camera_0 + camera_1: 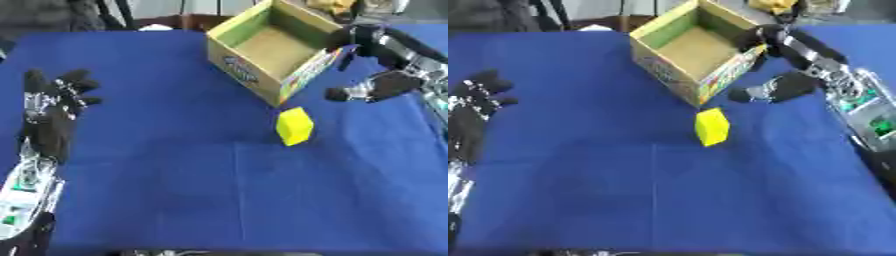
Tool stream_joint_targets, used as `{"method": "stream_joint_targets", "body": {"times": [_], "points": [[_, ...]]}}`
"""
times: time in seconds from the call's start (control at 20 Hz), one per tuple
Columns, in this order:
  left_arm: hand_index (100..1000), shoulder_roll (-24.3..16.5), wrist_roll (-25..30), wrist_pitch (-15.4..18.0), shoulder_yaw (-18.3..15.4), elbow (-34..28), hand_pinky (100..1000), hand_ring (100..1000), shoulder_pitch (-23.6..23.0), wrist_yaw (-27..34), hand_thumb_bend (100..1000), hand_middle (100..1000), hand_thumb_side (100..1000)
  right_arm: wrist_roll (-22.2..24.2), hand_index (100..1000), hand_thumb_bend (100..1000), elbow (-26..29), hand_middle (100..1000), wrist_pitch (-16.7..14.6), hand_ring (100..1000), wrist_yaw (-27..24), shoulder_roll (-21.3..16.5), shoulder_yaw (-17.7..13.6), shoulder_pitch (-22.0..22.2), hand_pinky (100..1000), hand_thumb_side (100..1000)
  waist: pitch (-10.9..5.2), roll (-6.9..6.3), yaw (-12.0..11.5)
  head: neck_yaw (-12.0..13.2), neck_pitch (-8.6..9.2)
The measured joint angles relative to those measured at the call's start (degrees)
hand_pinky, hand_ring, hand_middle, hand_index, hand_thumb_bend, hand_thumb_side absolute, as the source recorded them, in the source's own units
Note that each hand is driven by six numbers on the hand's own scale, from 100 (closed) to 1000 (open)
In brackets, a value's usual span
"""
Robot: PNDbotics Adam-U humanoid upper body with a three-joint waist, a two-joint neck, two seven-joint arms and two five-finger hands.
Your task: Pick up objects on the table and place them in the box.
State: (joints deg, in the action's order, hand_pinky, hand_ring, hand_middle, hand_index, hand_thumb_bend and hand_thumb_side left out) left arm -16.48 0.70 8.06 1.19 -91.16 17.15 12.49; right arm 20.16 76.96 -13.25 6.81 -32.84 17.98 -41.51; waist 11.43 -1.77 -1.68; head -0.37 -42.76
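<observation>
The right robot hand (785,75) is up beside the box (262,55), at its right wall, with fingers spread and nothing in them: thumb low, other fingers reaching up toward the rim. It's released, empty, and sits just beside the cardboard without clearly touching it. Over on the other side, the left robot hand (54,107) rests idle near the left edge, fingers relaxed and pointing up, well apart from everything.

Now the object: a yellow block (295,126) sits on the counter (175,175), just in front of the box's near corner, tilted a little on the cloth. It lies between the two hands but much nearer the right one, below and to the left of it.

Progress? The box stands open, and what shows of its inside looks bare brown cardboard, though the near wall hides part of the floor. So by the look of it the yellow block is left to pick and drop in, and it's the only loose item visible on the blue.

The counter is covered in blue cloth, with faint fold lines. Beyond the far edge, dark legs of furniture and some yellowish clutter, too indistinct to name.
</observation>
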Motion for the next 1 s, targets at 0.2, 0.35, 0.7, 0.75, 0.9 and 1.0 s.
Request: {"method": "stream_joint_targets", "body": {"times": [0.2,0.35,0.7,0.75,0.9,1.0], "points": [[795,0.39,0.25,0.00,0.03,-0.02,712,799,0.05,0.04,843,631,1000,3.76,846,795,-4.49,809,-1.92,874,3.83,2.15,-0.83,-1.26,641,388,0.20,-0.20,-0.49,-0.61,0.00],[795,0.41,0.27,-0.01,0.03,-0.02,712,800,0.08,0.07,844,631,1000,5.51,844,795,-7.47,808,-3.19,886,6.76,3.42,-1.96,-1.51,658,382,0.30,-0.21,-0.71,-0.84,0.00],[795,0.86,0.31,-0.02,0.06,-0.04,712,800,0.21,0.07,844,631,1000,4.63,839,794,-13.88,802,-5.64,893,13.54,6.00,-3.54,-1.88,678,370,0.56,-0.29,-0.99,-1.24,-0.01],[795,0.86,0.31,-0.02,0.07,-0.04,712,800,0.26,0.07,844,631,1000,4.44,838,793,-14.47,800,-6.05,889,14.29,6.24,-3.55,-1.89,677,367,0.56,-0.33,-1.05,-1.25,-0.01],[795,0.86,0.31,-0.01,0.16,-0.06,712,800,0.26,0.07,845,631,1000,4.26,831,792,-15.57,790,-7.22,872,15.97,6.88,-3.52,-1.88,668,367,0.56,-0.37,-1.10,-1.28,-0.03],[795,0.86,0.31,-0.01,0.18,-0.07,712,800,0.26,0.07,845,631,1000,4.43,827,790,-15.85,782,-7.82,863,16.46,7.13,-3.46,-1.87,664,366,0.56,-0.37,-1.09,-1.28,-0.04]]}}
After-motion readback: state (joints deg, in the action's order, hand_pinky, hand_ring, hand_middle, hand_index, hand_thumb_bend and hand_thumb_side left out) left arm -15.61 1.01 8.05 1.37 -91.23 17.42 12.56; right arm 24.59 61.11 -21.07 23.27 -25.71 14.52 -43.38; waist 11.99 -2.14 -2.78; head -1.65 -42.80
